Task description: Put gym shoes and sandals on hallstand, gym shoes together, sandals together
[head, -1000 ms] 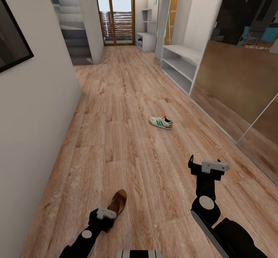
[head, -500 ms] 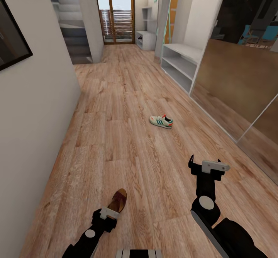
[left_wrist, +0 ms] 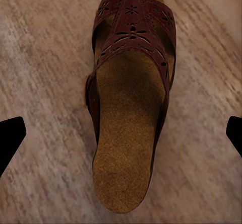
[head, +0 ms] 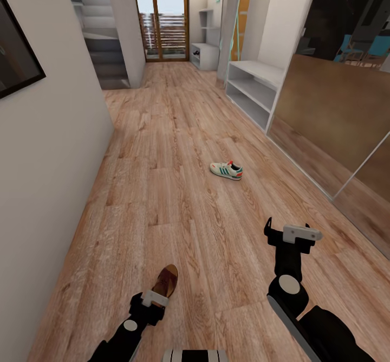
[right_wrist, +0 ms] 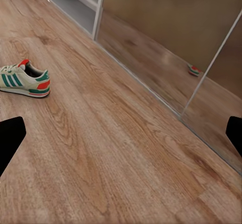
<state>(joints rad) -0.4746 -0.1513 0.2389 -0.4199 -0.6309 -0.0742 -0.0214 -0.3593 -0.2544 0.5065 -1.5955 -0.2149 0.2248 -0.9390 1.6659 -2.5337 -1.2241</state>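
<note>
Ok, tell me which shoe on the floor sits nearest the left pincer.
The brown sandal: it lies directly under the open left pincer, its cut-out strap and cork footbed centred in the left wrist view. The striped gym shoe lies farther up the corridor.

On the corridor floor (head: 179,150): one sandal (head: 165,282) at the near left, lying flat just ahead of the left gripper (head: 153,301) and, seen from the left wrist, between that gripper's spread fingertips (left_wrist: 10,138); one gym shoe (head: 226,170) farther ahead and to the right, well apart from the sandal, standing on its sole. Right gripper (head: 287,231) raised over bare boards at the near right, behind the gym shoe and well short of it, fingers apart. Along the right wall, beyond the gym shoe: hallstand (head: 253,88), with mirrored panels (head: 336,118) nearer on the same side; left wall (head: 49,150) opposite, doorway (head: 161,18) at the far end
</note>
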